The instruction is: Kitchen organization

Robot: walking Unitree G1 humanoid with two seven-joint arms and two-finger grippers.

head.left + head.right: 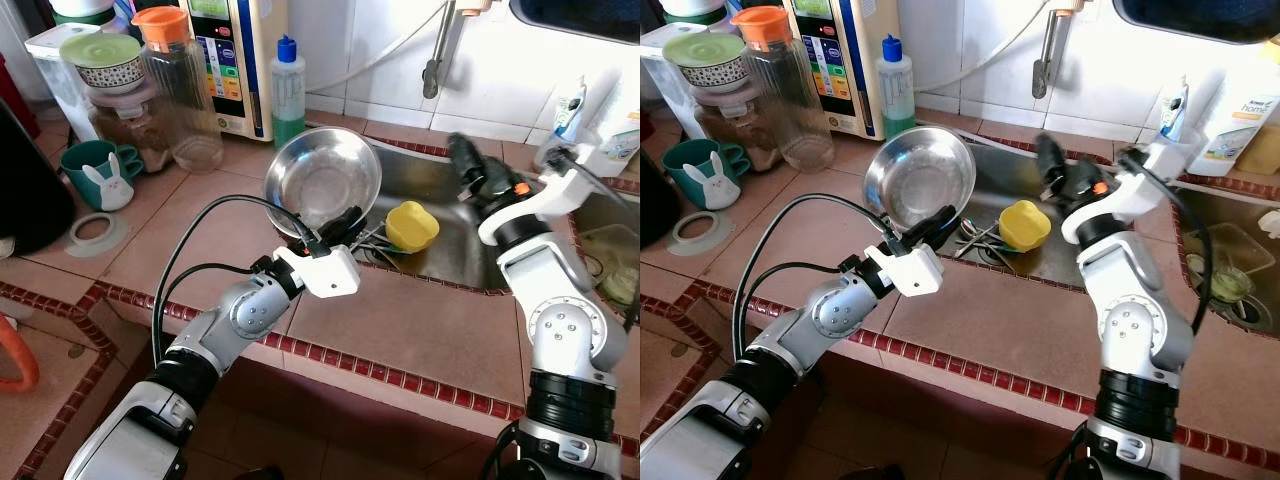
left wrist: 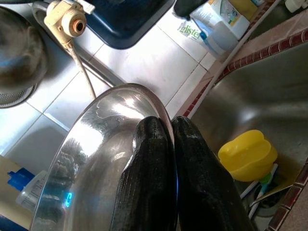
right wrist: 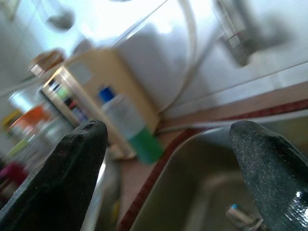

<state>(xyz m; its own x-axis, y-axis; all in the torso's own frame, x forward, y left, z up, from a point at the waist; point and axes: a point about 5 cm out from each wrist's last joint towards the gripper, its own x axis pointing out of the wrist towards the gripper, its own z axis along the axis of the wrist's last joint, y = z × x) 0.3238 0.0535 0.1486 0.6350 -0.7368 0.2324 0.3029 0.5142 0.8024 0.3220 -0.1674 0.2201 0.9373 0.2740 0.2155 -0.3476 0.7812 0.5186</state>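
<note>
Holding the shiny metal bowl (image 1: 323, 180) by its rim, the left claw (image 1: 340, 226) has its two black fingers (image 2: 149, 183) pressed together with the thin edge between them. The bowl is tipped up on its side at the near edge of the sink (image 1: 450, 250), right where the tiled surface (image 1: 420, 330) ends.

To do this step well, I think the arm should move slowly — a slick round bowl pinched only at the rim could swing or slip out. It should steer past the yellow cup (image 1: 412, 226) and the cutlery (image 1: 375, 245) lying just beside the bowl in the sink.

A bit farther in, the right claw (image 1: 466, 160) hovers over the sink with its fingers spread wide, holding nothing.

At the back stand a soap bottle (image 1: 288, 90) with a blue cap, a clear jug (image 1: 180, 90) with an orange lid and a green bunny mug (image 1: 100, 172). On a white bottle (image 2: 211, 24) by the wall I can read part of a word — "lister".
</note>
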